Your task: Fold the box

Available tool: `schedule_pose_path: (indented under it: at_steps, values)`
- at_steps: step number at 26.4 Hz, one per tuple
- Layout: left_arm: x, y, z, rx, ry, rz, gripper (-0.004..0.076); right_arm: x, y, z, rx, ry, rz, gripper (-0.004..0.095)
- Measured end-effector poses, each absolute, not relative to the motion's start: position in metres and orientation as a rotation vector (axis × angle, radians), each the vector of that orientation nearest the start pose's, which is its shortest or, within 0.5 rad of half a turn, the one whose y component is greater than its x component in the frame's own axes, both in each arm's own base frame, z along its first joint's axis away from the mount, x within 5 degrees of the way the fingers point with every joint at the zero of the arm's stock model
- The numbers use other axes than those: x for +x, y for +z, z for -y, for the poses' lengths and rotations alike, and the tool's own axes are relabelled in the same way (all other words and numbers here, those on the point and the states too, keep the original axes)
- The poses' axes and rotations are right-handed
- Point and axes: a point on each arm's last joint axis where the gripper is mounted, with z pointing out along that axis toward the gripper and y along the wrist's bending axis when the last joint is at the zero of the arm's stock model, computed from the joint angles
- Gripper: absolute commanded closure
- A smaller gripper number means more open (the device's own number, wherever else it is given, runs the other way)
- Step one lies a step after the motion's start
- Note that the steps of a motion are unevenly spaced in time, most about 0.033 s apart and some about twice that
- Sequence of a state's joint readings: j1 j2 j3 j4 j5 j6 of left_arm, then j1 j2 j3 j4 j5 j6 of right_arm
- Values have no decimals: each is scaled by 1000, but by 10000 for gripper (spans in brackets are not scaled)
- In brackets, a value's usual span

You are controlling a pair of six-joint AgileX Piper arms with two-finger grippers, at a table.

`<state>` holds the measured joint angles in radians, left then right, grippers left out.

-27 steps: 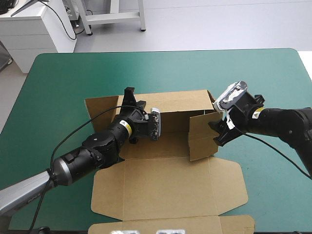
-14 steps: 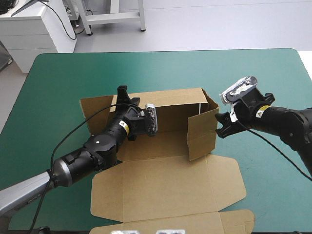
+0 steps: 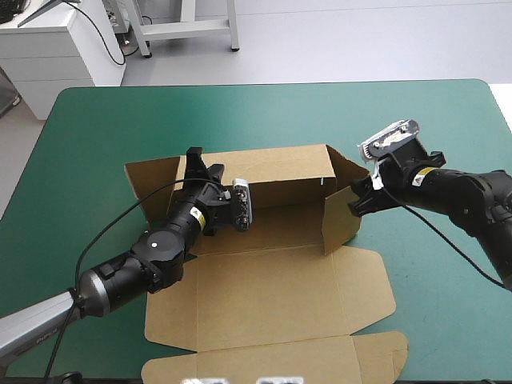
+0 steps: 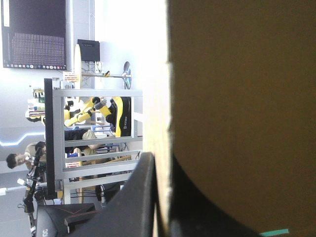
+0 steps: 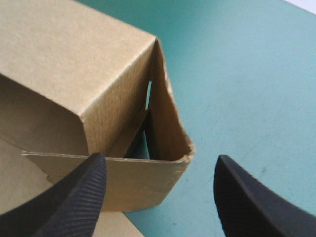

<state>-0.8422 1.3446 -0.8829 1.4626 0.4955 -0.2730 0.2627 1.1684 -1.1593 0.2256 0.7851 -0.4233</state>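
Observation:
The brown box [image 3: 272, 296] lies in the middle of the teal-green table, base and lid flat, its far wall [image 3: 280, 172] standing upright. A side flap [image 3: 340, 216] stands at the right end, next to the corner. My left gripper [image 3: 194, 164] is shut on the left part of the far wall. In the left wrist view the board [image 4: 237, 98] fills the right half, its edge running between the black fingers [image 4: 133, 207]. My right gripper [image 3: 358, 196] is open just outside the right corner. Its view shows that corner [image 5: 168, 128] ahead between its spread fingers [image 5: 69, 197].
Bare teal-green cover [image 3: 432, 304] lies to the right of the box and beyond its far wall [image 3: 264, 112]. The box's front flap [image 3: 272, 368] reaches close to the table's near edge.
The left gripper has pulled the far wall and the whole box leftward. The right side flap has swung outward toward the corner. The right gripper has moved a little toward the far side of the table.

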Motion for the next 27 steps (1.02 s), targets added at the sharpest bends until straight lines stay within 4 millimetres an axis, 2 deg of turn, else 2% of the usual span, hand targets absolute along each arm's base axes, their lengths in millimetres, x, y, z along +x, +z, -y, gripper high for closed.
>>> schedule_pose_path:
  at_steps: [3,5,6,8,9,11,15,16,20,24,27]
  values:
    - [222,296,185,1544,715,-1311,731,233,373,-79,-788,166,-2190,242]
    - [222,296,185,1537,714,-1311,731,234,372,-80,-816,159,-2175,270]
    - [222,296,185,1532,714,-1309,731,236,373,-81,-800,160,-2159,351]
    - [222,296,185,1519,704,-1315,731,243,381,-81,-674,182,-2106,640]
    - [222,296,185,1519,702,-1315,731,248,386,-82,-607,196,-2074,754]
    - [222,296,185,1517,696,-1316,731,255,392,-83,-552,212,-2048,932]
    - [221,296,185,1515,690,-1317,731,279,393,-88,-453,254,-2075,929]
    - [221,296,185,1514,688,-1318,731,290,389,-91,-418,266,-2101,929]
    - [221,296,185,1514,691,-1316,731,313,376,-97,-353,300,-2193,929]
    - [222,296,185,1515,692,-1315,731,327,357,-101,-345,314,-2306,929]
    - [222,296,185,1515,692,-1315,731,330,346,-103,-356,309,-2371,929]
